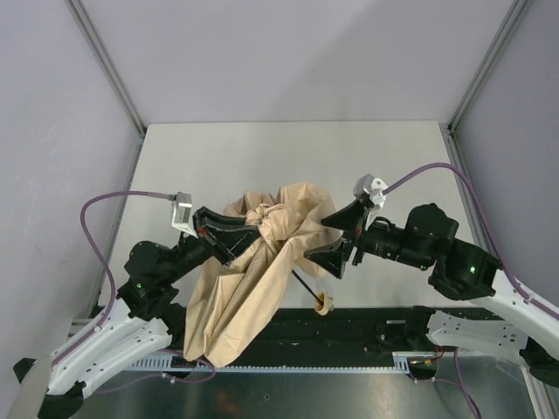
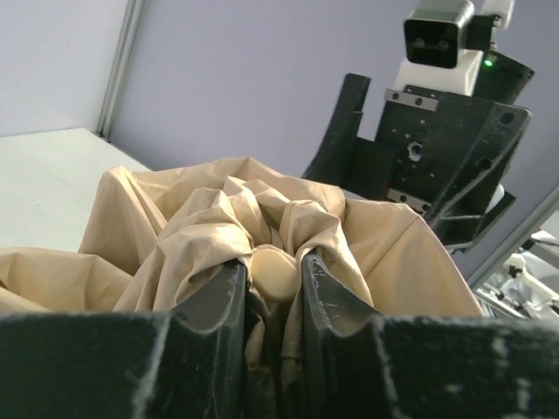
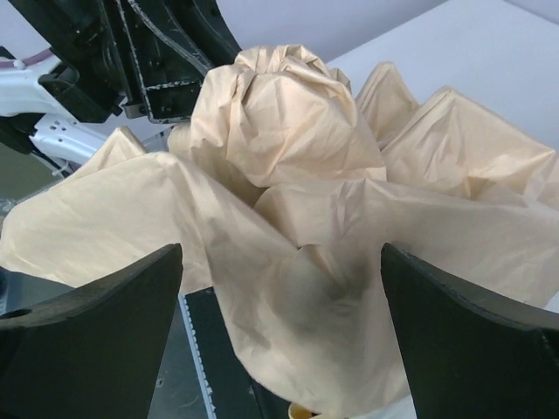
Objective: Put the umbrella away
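Top external: umbrella [image 1: 253, 279] is held up collapsed above the table's [image 1: 288, 157] near middle, between the two arms.
Look: shiny tan fabric, crumpled, bunched into a knot at its far end, fanning wider toward the near side.
Shaft [image 1: 306, 284]: thin, black, sticks out at the right and ends in a small tan handle [image 1: 325, 305].
Left gripper [image 1: 249, 231]: nearly closed, pinching the bunched knot; left wrist view shows a pale tan piece and fabric between the fingers.
Right gripper [image 1: 336, 240]: spread wide, fabric lies between the fingers, not clamped.
Edges: fabric hangs over the near table edge and the black rail [image 1: 367, 327].
Room: white tabletop runs from the umbrella to the far wall [image 1: 288, 52] and both side walls.
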Tool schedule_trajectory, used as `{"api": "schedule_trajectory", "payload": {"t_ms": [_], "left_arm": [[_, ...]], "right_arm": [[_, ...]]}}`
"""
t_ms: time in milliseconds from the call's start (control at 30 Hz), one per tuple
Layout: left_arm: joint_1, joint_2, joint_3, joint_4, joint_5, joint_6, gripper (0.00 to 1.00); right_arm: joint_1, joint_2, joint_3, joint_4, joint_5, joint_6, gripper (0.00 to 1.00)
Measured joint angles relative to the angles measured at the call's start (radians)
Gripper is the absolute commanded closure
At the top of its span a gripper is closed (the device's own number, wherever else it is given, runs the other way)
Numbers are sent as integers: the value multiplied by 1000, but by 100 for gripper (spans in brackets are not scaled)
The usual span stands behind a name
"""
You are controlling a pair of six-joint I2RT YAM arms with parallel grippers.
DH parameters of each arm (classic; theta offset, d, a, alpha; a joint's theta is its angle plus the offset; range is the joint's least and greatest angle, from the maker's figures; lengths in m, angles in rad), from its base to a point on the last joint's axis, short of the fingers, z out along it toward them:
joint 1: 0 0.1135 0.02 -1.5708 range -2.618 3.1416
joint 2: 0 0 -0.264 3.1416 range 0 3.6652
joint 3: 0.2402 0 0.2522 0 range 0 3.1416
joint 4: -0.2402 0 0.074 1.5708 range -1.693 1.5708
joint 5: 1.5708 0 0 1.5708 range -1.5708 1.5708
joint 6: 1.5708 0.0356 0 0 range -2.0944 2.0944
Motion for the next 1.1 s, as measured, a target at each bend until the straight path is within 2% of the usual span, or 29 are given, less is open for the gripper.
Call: {"api": "schedule_trajectory", "payload": {"t_ms": [100, 200, 333, 433, 500, 533, 600, 700, 767, 867, 1100], "left_arm": [[0, -7, 0, -1, -29, -12, 100], [0, -6, 1, -8, -125, -3, 100], [0, 51, 38, -19, -274, 54, 100], [0, 121, 77, -23, -364, 113, 100], [0, 156, 86, -24, -406, 145, 100], [0, 169, 86, -29, -427, 157, 100], [0, 181, 86, -52, -463, 176, 100], [0, 182, 86, -61, -493, 180, 100], [0, 179, 86, -61, -503, 178, 100], [0, 170, 86, -63, -510, 177, 100], [0, 106, 86, -83, -490, 179, 100]], "right_arm": [[55, -31, 0, -8, 79, 39, 20], [162, -53, 0, -6, 164, 102, 34], [358, -53, 2, 48, 278, 143, 38], [466, 24, 52, 85, 356, 125, 32], [530, 140, 141, 91, 438, 88, 30], [556, 194, 190, 92, 475, 66, 32], [587, 309, 268, 94, 516, 22, 45], [589, 426, 317, 92, 525, -29, 84], [575, 486, 332, 93, 528, -56, 96], [548, 553, 335, 93, 534, -85, 100], [423, 636, 337, 91, 488, -95, 100]]}}
